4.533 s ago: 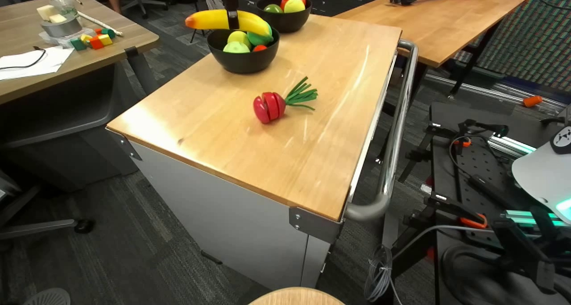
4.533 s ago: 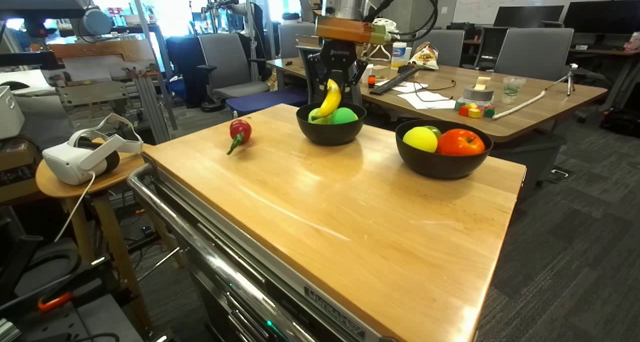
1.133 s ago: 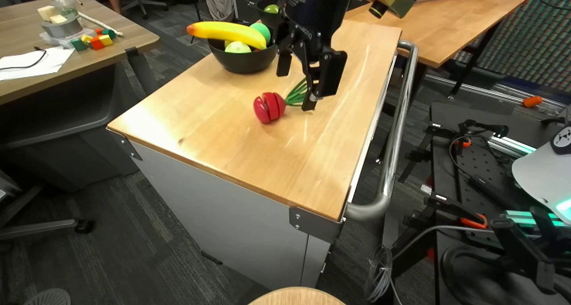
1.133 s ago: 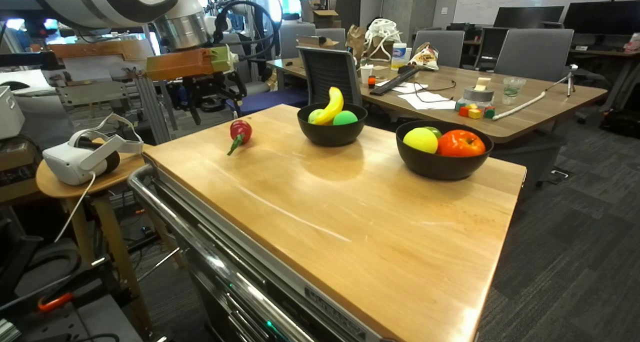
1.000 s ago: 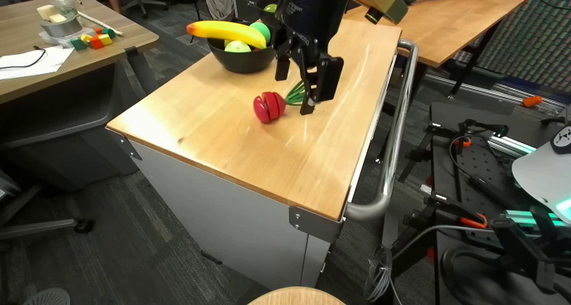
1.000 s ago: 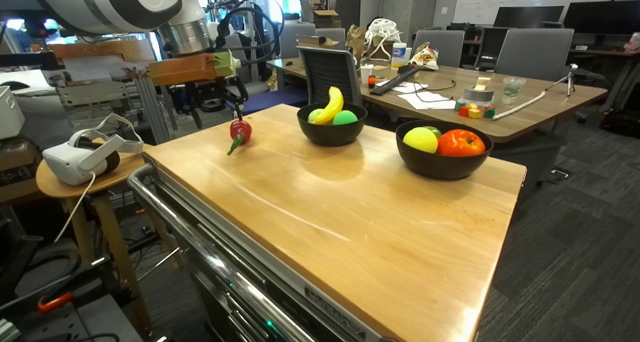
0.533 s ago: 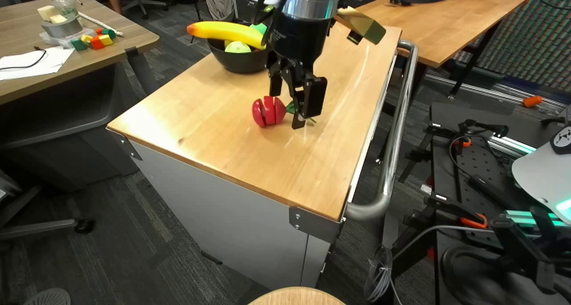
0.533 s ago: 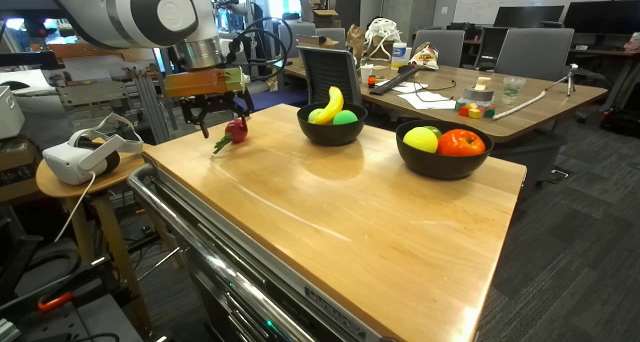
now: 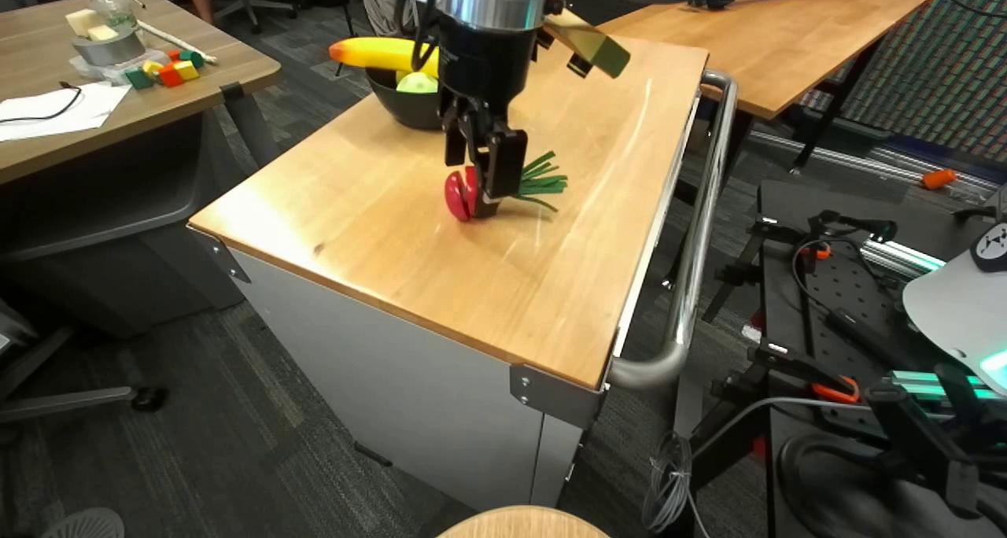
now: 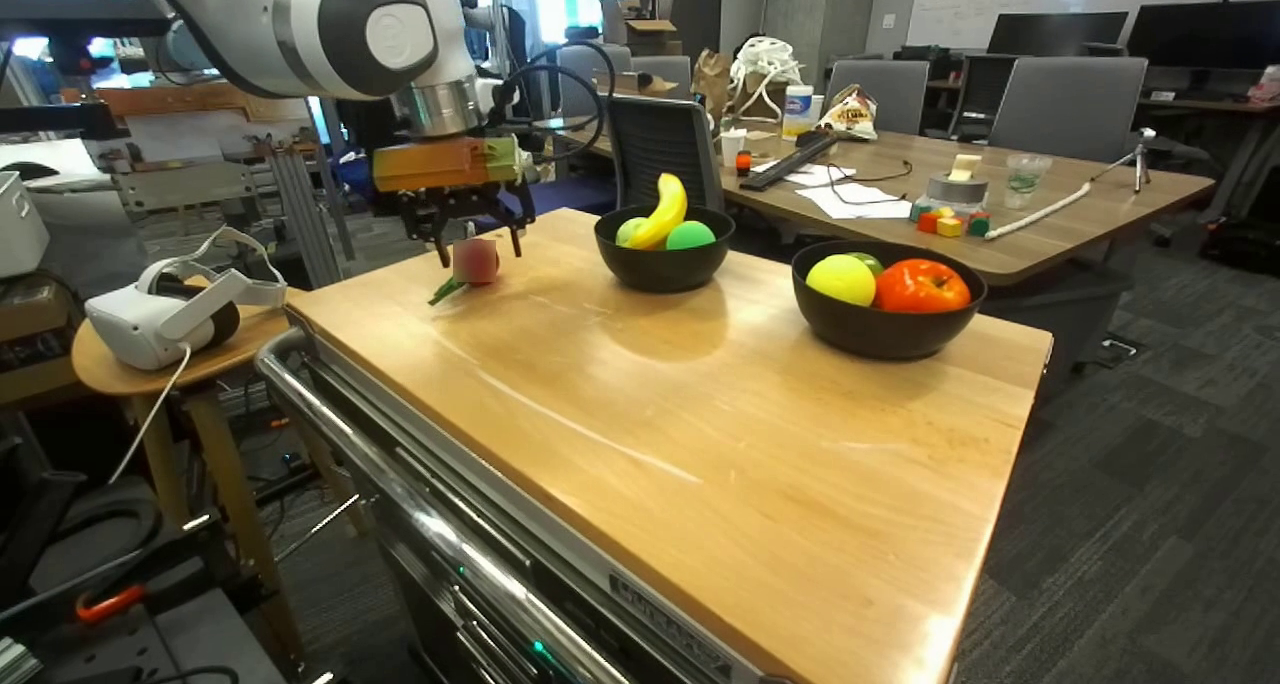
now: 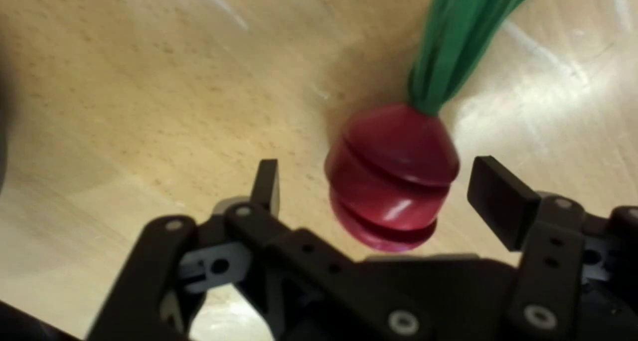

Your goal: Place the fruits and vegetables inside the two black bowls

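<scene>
A red piece with green leaves (image 11: pixel 391 181), sliced across, lies on the wooden cart top. My gripper (image 11: pixel 379 186) points down over it and stands open, one finger on each side; the wrist view shows gaps between the red body and both pads. In an exterior view a finger (image 9: pixel 488 208) covers part of the red body. One black bowl (image 10: pixel 663 272) holds a yellow banana (image 10: pixel 668 209) propped above a green round piece (image 10: pixel 690 235) and a yellow-green one (image 10: pixel 631 232). The other black bowl (image 10: pixel 890 332) contains a yellow round fruit (image 10: pixel 841 280), a green piece (image 10: pixel 866 262) and a red tomato (image 10: pixel 922 286).
A metal handle rail (image 9: pixel 704 231) runs along one edge of the cart top (image 9: pixel 440 263). Beside the cart, a stool carries a white headset (image 10: pixel 185 304). A brown table (image 10: pixel 1080 204) with small blocks and papers stands behind the bowls.
Earlier my gripper was at the banana over the bowl; the banana now rests there, released. The gripper has since come across and down around the red piece, whose leaves have swung slightly.
</scene>
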